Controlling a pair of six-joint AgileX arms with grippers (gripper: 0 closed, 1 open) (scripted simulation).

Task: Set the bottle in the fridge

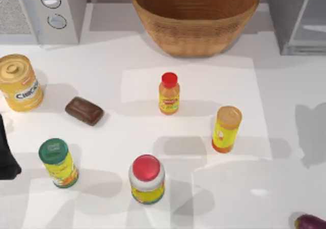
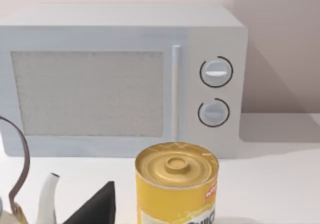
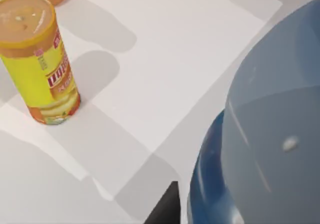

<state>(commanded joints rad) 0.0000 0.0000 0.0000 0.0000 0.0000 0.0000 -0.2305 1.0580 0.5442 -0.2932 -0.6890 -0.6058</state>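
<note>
**Bottle close against the right wrist camera, fridge at the far right corner**

Translucent grey, the bottle [image 3: 270, 134] bulks large just before the right wrist camera, above the white surface [image 3: 165, 59], near the yellow-orange cylinder [image 3: 37, 59]. The right gripper clasps it. From above, the fridge [image 1: 298, 17] stands right of the wicker basket [image 1: 196, 17], at the surface's far right edge. Open surface runs from the cylinder toward the fridge. Left arm [image 1: 7, 152] sits at the left edge, well apart from the basket; its gripper's opening cannot be told.
</note>
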